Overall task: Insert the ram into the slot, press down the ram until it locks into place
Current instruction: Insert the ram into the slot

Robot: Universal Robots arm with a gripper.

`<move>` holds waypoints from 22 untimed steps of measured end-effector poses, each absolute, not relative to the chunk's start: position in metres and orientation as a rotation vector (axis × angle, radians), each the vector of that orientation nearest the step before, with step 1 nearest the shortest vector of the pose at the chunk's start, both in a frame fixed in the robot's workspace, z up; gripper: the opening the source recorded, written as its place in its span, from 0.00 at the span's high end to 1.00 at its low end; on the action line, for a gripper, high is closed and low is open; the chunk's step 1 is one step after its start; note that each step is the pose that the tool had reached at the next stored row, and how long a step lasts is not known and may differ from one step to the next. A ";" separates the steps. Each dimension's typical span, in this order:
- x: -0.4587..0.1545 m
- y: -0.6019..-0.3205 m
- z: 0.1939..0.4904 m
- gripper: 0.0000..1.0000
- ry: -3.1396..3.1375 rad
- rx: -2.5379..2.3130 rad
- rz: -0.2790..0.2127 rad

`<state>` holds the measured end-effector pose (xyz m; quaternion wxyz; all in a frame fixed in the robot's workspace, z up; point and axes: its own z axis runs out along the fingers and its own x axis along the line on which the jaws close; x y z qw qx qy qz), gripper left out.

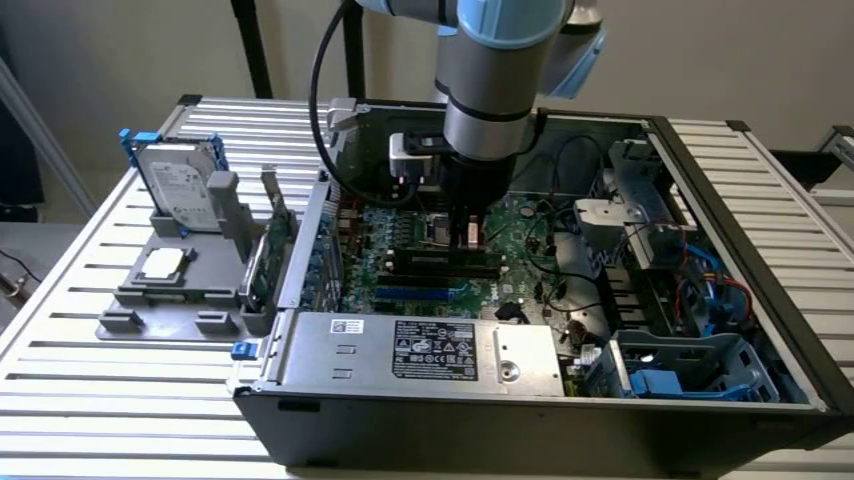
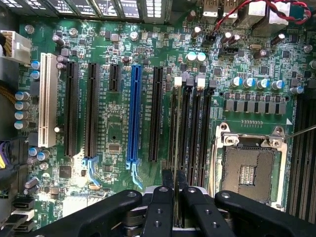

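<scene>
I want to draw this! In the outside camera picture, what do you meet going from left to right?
hard drive → blue latch → hand → drive cage

The ram, a thin dark green stick seen edge-on, stands upright along the slot, a long black memory socket among four parallel ones.

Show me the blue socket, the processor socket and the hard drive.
Blue socket (image 2: 133, 113): wrist view, middle of its length.
Processor socket (image 2: 247, 173): wrist view, its centre.
Hard drive (image 1: 187, 185): exterior view, its label face.
</scene>
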<state>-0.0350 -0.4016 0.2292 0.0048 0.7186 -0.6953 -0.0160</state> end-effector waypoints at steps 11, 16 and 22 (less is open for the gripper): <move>-0.035 -0.401 0.228 0.86 -2.183 2.245 -0.050; -0.035 -0.401 0.227 0.86 -2.183 2.245 -0.048; -0.035 -0.401 0.227 0.86 -2.181 2.242 -0.041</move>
